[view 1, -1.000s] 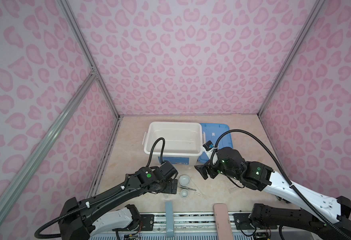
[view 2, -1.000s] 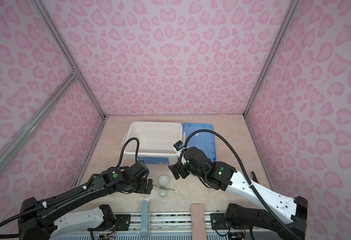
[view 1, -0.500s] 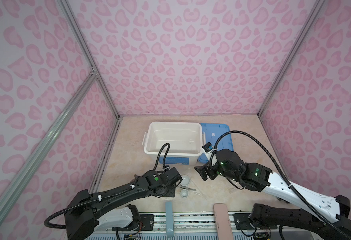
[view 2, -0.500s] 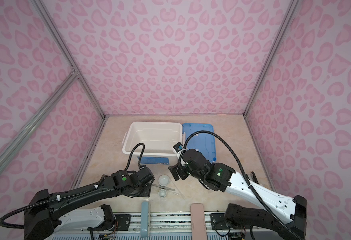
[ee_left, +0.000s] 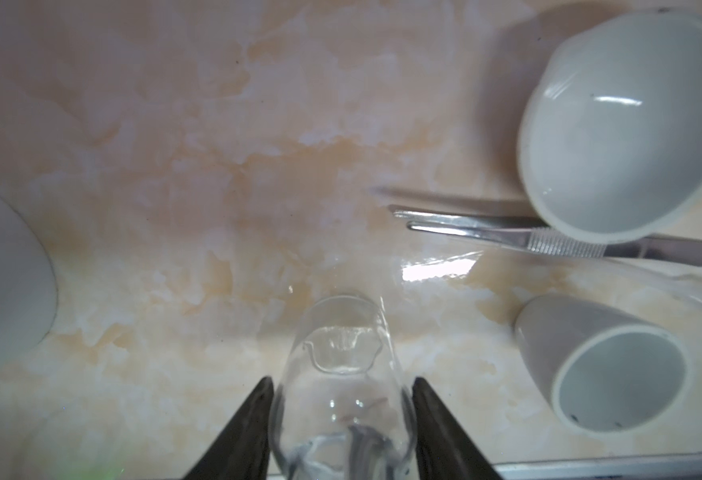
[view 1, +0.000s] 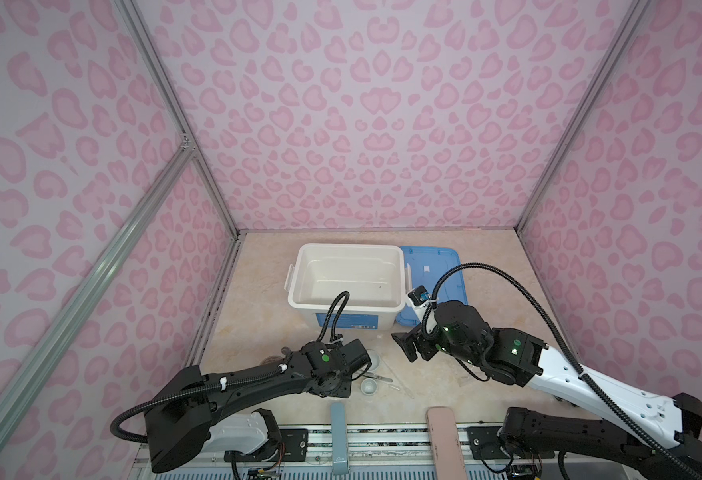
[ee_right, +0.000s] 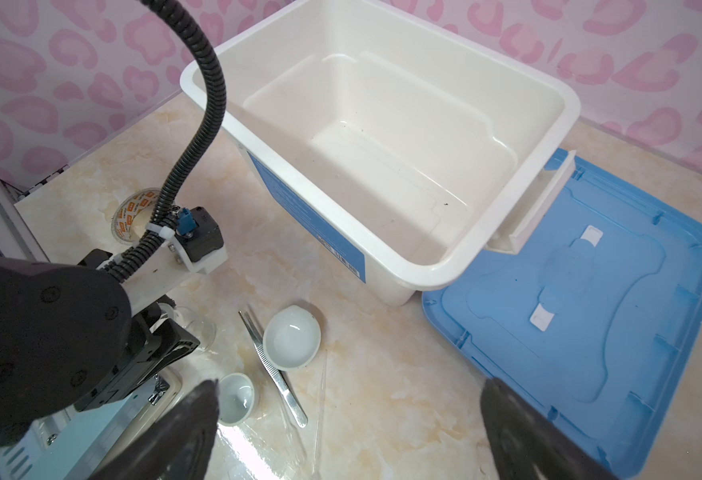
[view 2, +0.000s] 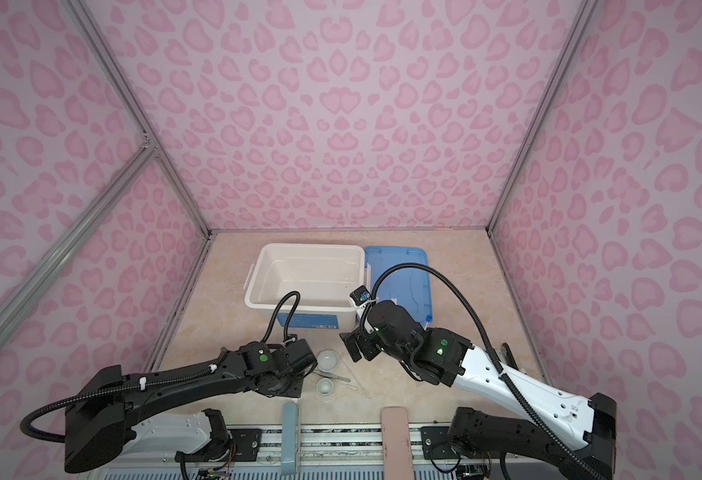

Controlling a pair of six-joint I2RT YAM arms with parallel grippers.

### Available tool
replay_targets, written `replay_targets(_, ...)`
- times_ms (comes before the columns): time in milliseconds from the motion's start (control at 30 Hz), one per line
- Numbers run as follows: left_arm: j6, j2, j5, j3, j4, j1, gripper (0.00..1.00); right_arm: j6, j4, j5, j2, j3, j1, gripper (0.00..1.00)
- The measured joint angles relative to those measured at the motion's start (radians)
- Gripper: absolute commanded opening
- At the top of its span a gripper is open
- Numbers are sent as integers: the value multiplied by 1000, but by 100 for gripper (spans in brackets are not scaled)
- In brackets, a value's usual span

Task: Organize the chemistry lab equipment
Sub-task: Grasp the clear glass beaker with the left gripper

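Marbled beige counter (ee_left: 175, 124) carries the tiny clear glass cup (ee_left: 341, 345) near its front edge, clenched in the left pincer (ee_left: 343, 380); the right pincer (ee_right: 351, 388) hangs released, empty. The lift likely wants a gentle squeeze, straight up, clear of the metal tweezers (ee_left: 569, 249).

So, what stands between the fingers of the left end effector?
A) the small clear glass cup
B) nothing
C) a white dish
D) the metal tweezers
A: in the left wrist view the small clear glass cup sits between the fingers of the left end effector, which touch its sides.
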Motion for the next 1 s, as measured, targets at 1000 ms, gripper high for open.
replay_targets(1000,58,-163,-112,303,-234,26,28,0,5,16,-23,32,0,99)
